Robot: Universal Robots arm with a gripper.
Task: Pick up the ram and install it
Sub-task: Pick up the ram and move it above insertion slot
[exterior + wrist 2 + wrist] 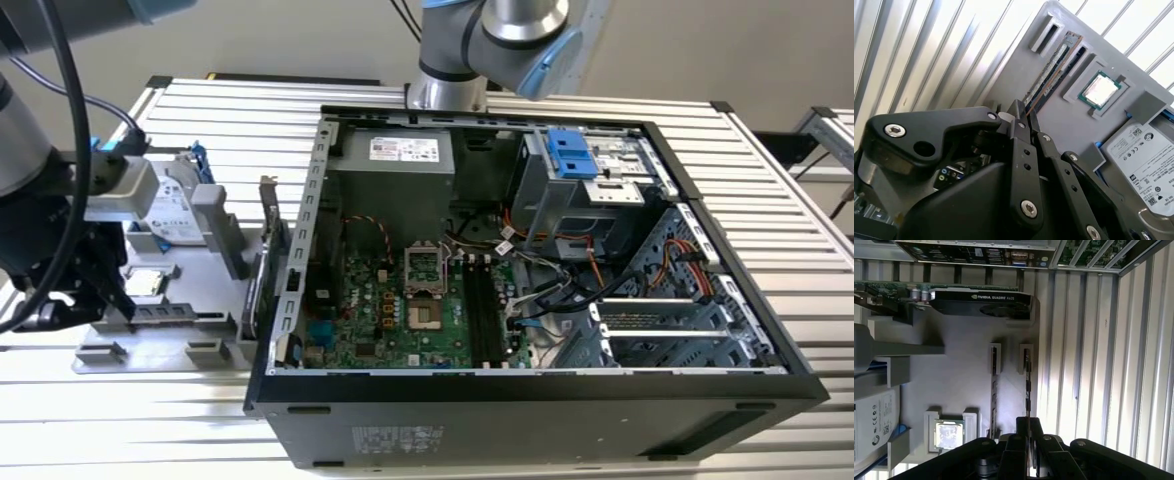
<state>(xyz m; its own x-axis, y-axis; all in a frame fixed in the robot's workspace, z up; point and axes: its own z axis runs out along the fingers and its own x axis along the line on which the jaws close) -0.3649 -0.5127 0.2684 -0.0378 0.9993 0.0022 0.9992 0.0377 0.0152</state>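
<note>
- Gripper (1025, 112) linkages, black and bulky, sit closest in both wrist views, astride the near end of the ram (1051, 67); the gripper is clamped on the stick.
- The ram is held on edge above its slot of the grey holder (964, 380), along the holder's edge that borders bare table (787, 200) slats; it is lifted clear.
- The processor chip (949, 435) and hard drive (1139, 150) lie in the same holder.
- In the exterior view the holder lies just beside the open computer case (534, 385), whose black memory slots (483, 310) look empty.
- Judgement: the pick-up is done, and carrying and seating are undone.
</note>
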